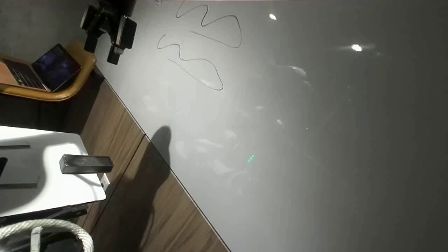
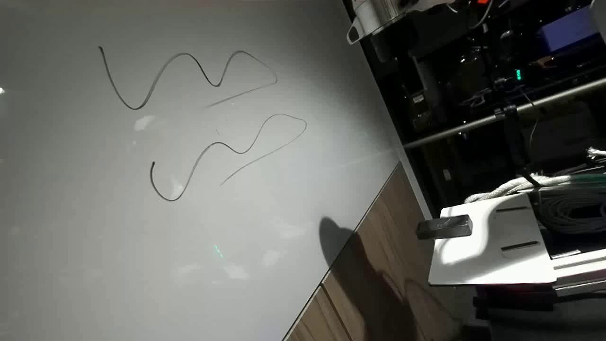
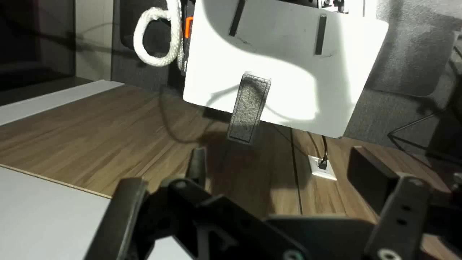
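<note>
We see the hand (image 1: 102, 53) at the upper left of an exterior view, slightly tilted, its two fingers reaching down the picture and spread well apart. In the wrist view we look past both fingertips to a black block (image 3: 249, 108), well apart from the hand, lying on a white bench (image 3: 288, 85) with one end jutting over the edge. The block is a long, square-edged bar with a dark, pebbled surface. The bench is a smooth, flat sheet with rounded corners and two narrow slots (image 3: 320, 34). Beside it we find a thick, twisted white rope (image 3: 156, 61), bent into a loop, and past its edge wood-grained panels (image 1: 113, 119). In both exterior views we make out a glossy grey board (image 1: 280, 196) bearing two thin, wavy dark lines (image 2: 136, 108).
</note>
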Robot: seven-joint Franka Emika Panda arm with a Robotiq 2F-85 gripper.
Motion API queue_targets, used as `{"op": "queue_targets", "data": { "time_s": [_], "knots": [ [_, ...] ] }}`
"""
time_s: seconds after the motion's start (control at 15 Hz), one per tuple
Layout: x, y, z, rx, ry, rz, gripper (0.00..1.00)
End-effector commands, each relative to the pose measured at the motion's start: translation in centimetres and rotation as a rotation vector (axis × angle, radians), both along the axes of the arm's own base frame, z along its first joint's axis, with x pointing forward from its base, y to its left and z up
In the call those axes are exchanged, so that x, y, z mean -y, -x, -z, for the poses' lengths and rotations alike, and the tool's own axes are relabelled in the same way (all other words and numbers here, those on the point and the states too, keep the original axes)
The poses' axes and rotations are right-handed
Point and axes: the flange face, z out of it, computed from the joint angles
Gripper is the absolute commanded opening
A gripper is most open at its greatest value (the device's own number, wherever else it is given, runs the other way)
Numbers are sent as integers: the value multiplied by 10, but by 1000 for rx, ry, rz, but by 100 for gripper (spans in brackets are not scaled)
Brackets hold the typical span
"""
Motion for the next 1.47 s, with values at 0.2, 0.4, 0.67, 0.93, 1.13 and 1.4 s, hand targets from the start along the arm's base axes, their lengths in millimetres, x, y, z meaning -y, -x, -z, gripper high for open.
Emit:
{"op": "queue_targets", "data": {
  "time_s": [0.2,0.4,0.67,0.93,1.13,1.4],
  "knots": [
    [0,0,-2,1,0,0,100],
    [0,0,-2,1,0,0,100],
    [0,0,-2,1,0,0,100],
    [0,-5,-1,16,-18,9,100],
    [6,-16,8,93,-139,99,100],
    [18,-28,40,189,-213,220,100]
  ]
}}
